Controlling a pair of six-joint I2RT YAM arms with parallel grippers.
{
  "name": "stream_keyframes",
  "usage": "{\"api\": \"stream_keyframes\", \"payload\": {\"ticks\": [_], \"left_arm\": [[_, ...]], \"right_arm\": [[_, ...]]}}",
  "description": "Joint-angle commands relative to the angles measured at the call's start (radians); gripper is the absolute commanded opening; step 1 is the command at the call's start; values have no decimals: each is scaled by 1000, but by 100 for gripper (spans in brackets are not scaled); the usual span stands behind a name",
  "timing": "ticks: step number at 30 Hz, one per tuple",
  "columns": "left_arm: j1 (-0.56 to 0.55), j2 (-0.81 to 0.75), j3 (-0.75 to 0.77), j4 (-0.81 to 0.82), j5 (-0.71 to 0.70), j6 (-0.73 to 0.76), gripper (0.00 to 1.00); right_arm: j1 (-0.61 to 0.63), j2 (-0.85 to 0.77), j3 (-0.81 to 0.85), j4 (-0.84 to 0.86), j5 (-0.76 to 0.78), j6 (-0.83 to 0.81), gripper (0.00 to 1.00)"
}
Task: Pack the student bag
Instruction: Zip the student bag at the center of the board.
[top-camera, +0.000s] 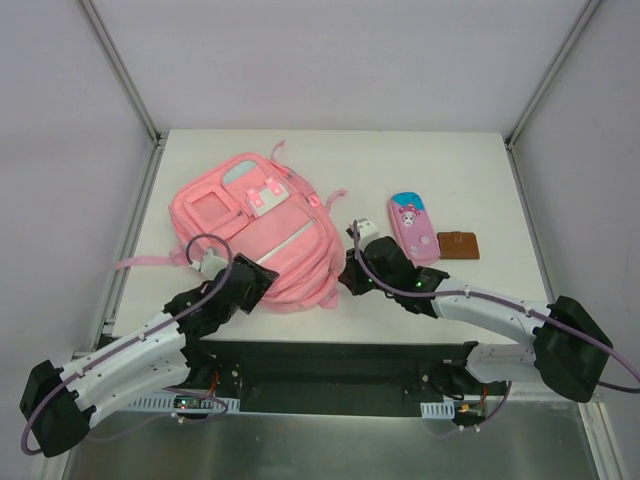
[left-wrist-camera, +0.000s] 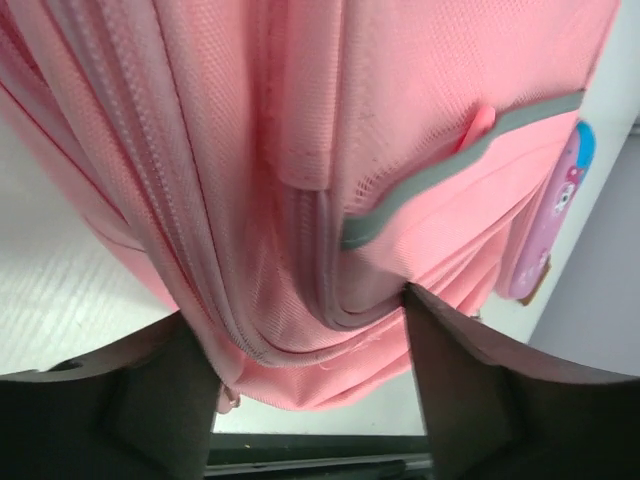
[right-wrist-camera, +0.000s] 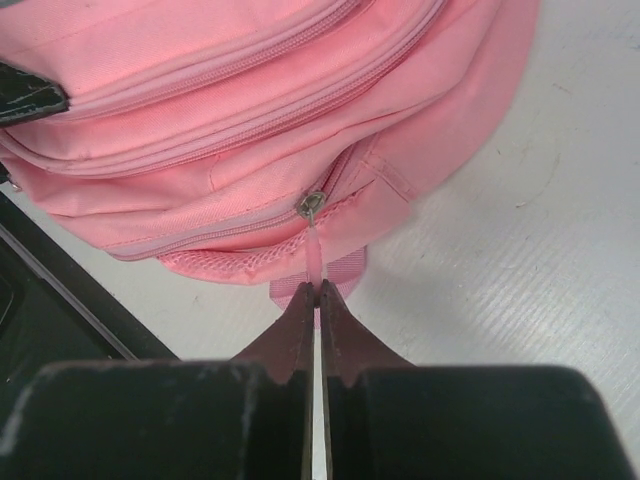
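The student bag (top-camera: 255, 235) lies left of centre on the surface (top-camera: 430, 160). Our right fingers (right-wrist-camera: 292, 345) pinch its zip pull (right-wrist-camera: 316, 255), which may slip free. Our left fingers (left-wrist-camera: 165, 395) straddle its lower edge, and we cannot tell if they grip, so the bag may drag.

The student bag (top-camera: 262, 225) left of centre is bubblegum pink all over, with a grey zip strip (left-wrist-camera: 450, 170), white-and-pink buckle tabs (top-camera: 265, 197) and a pale mint patch (top-camera: 238, 172) at its top. Right of it there's a pink pencil case (top-camera: 414, 228) with a cartoon print and a blue end, plus a plain brown wallet (top-camera: 458, 244). The desk (top-camera: 400, 170) is white, the fingers (right-wrist-camera: 290, 340) black.
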Motion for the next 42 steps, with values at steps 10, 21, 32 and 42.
{"api": "stream_keyframes", "payload": {"ticks": [10,21,32,42], "left_arm": [[322,28,-26,237,347,493,0],[552,385,277,219,1101,1079,0],[690,493,348,138,1324,1188,0],[837,415,307,133,1210,1119,0]], "right_arm": [[51,-25,-27,58,30,32,1],[135,36,-1,115,80,64,1],[198,150,106,158,142,81,1],[189,27,-56,71,249,152,1]]}}
